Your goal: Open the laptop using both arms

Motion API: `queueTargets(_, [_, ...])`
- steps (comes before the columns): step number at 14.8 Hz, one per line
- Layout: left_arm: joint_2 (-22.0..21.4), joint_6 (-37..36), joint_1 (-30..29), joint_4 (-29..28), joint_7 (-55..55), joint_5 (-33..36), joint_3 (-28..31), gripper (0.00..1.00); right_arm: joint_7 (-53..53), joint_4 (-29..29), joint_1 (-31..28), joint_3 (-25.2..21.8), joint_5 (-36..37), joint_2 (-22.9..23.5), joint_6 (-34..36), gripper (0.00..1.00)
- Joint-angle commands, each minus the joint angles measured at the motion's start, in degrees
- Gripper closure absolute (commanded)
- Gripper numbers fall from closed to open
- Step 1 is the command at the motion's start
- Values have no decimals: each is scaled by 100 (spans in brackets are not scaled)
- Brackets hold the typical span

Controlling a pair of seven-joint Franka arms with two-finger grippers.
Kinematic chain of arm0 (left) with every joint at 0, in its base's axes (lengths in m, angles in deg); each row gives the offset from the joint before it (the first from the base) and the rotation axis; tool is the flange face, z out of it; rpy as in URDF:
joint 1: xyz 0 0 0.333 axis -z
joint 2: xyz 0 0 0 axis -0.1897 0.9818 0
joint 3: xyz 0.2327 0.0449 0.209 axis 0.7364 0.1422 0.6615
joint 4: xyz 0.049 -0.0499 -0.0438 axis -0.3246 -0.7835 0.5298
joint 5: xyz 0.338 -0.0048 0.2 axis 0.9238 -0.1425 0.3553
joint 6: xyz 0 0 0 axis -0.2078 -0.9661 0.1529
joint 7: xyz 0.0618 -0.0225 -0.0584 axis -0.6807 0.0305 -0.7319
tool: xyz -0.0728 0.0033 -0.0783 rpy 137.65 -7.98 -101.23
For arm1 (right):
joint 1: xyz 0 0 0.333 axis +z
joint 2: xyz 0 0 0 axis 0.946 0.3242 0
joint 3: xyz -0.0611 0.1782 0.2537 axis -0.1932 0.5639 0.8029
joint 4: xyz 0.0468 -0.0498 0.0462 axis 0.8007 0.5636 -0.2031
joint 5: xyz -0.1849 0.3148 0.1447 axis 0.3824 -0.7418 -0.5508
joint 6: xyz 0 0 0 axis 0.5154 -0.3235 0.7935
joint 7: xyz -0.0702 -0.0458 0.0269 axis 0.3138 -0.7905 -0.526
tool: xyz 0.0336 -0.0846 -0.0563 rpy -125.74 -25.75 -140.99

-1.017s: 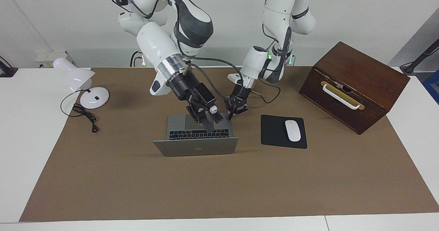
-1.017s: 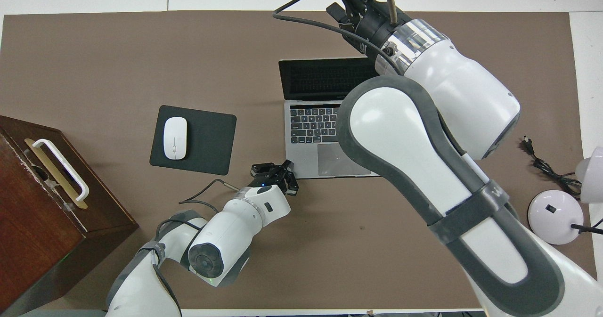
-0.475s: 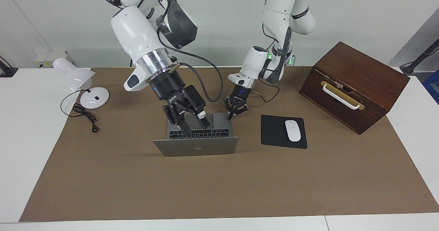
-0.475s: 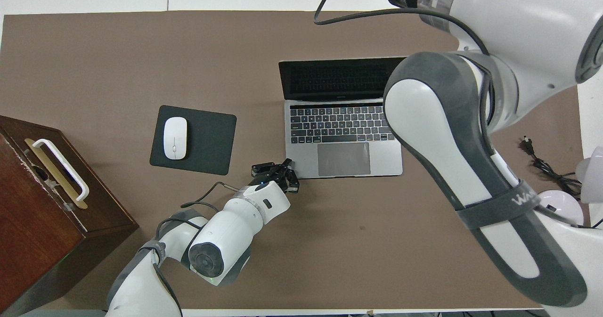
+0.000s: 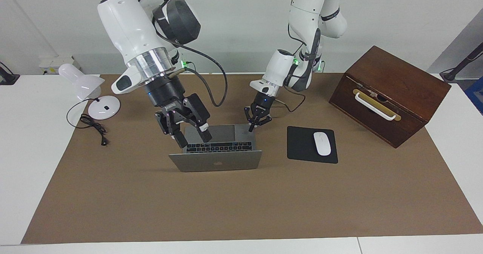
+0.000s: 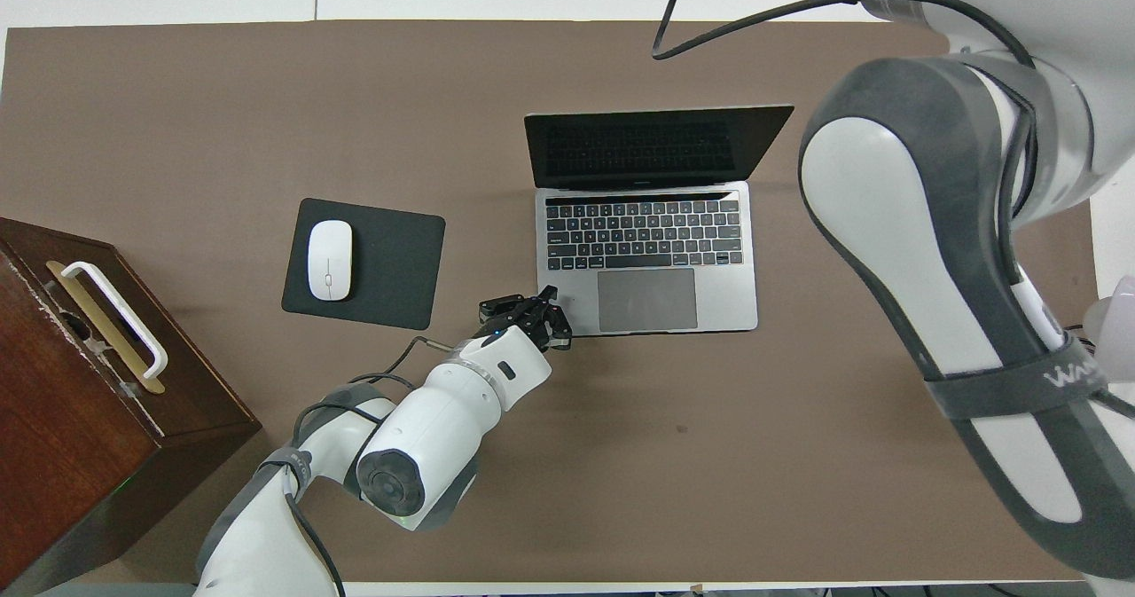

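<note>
The laptop stands open on the brown mat of the table, its lid raised past upright with the logo side facing away from the robots and the keyboard and trackpad exposed. The opening step appears complete or nearly so; what is in hand now is the release and retreat.

The left gripper is down at the base corner nearest the robots, on the mouse pad side. Its jaws are pressed together, tips at or on the corner of the palm rest; actual contact cannot be confirmed. It seems to serve as the hold-down for the base.

The right gripper hangs above the end of the keyboard toward the lamp, touching nothing. Its jaws are spread and empty.

Next move, as judged: lift the left jaws straight up off the corner without dragging the base, then withdraw both arms. The lid needs no further push unless a wider angle is wanted.

Compared with one second ago: the right gripper has moved from over the middle of the keyboard toward the lamp end and risen, and its forearm has swung upward. The left gripper has crept slightly onto the corner. The lid angle is unchanged.
</note>
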Motion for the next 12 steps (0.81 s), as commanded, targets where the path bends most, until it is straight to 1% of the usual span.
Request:
queueTargets(1, [-495, -868, 68, 142, -245, -81, 81, 100, -370, -164, -189, 48, 136, 38, 475, 0])
queueTargets(5, [-873, -2002, -29, 476, -246, -81, 99, 100, -888, -164, -330, 57, 671, -85, 1178, 0])
queueTargets(8, [-1041, -2864, -90, 775, -281, -81, 108, 100, -1451, -155, -479, 48, 943, -261, 1784, 0])
queueTargets(10, [-1199, -3181, -204, 802, -281, -81, 117, 100, -1802, -164, -568, 57, 1425, -366, 2442, 0])
queueTargets(12, [-1339, -3620, -293, 855, -255, -81, 117, 100, -2451, -147, -603, 57, 1891, -515, 2909, 0])
